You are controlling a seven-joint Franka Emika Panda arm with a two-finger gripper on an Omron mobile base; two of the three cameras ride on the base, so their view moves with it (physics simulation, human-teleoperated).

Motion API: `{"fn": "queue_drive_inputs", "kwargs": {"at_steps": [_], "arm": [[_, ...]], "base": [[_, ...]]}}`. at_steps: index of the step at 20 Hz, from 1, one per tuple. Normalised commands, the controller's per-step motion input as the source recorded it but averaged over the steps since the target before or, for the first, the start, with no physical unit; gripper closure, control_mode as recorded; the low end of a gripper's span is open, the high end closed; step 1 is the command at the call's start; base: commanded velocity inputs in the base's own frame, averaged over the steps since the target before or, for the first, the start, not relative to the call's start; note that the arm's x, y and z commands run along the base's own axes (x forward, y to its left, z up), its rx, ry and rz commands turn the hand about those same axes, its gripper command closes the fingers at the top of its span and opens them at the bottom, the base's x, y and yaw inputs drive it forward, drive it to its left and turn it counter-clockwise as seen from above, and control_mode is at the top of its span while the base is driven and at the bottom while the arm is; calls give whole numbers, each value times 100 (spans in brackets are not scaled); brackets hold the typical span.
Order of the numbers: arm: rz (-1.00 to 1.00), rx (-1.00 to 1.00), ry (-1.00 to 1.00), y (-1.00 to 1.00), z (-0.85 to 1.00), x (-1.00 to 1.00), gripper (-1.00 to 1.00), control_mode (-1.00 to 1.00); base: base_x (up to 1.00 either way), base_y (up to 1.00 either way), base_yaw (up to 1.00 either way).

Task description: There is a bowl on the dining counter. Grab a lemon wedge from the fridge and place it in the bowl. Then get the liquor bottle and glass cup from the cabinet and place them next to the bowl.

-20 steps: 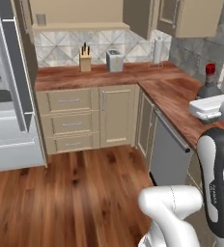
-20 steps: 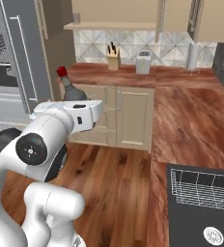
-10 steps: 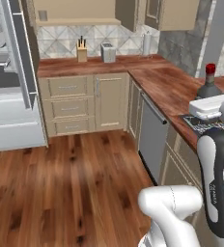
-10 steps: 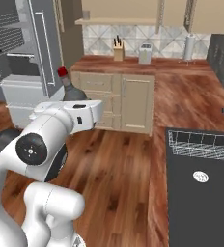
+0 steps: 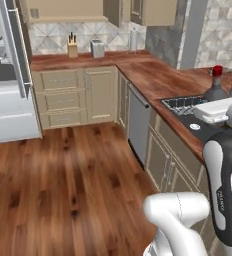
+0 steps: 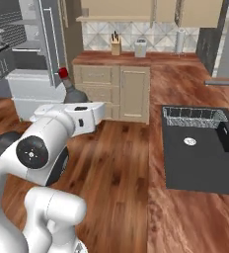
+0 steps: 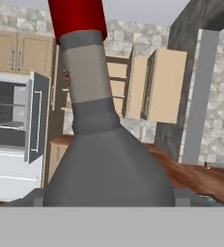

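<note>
Our jaws are gripping the liquor bottle [image 7: 106, 159] at its wide body, carrying it upright above the wood floor [image 5: 73, 175]. We are facing the dining counter [image 6: 185, 212] with its black sink [image 6: 198, 153], the fridge [image 6: 27, 54] standing open ahead on the left.

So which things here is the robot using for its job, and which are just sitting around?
For the job:
- small dark grey bottle with red cap, in the gripper
- tall pale grey fridge, door open
- reddish-brown wood dining counter

Just sitting around:
- wooden knife block
- grey toaster
- white paper towel roll
- black sink
</note>
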Motion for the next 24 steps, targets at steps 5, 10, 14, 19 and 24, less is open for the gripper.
{"fn": "queue_drive_inputs", "kwargs": {"at_steps": [5, 10, 14, 19, 24], "arm": [[0, 0, 0, 0, 0, 0, 100, 100], [0, 0, 0, 0, 0, 0, 100, 100], [0, 0, 0, 0, 0, 0, 100, 100], [0, 0, 0, 0, 0, 0, 100, 100], [0, 0, 0, 0, 0, 0, 100, 100]], "base": [[-76, -30, -45], [-63, -37, -58], [-49, -36, -62], [-39, -43, -62], [0, -75, -53]]}}
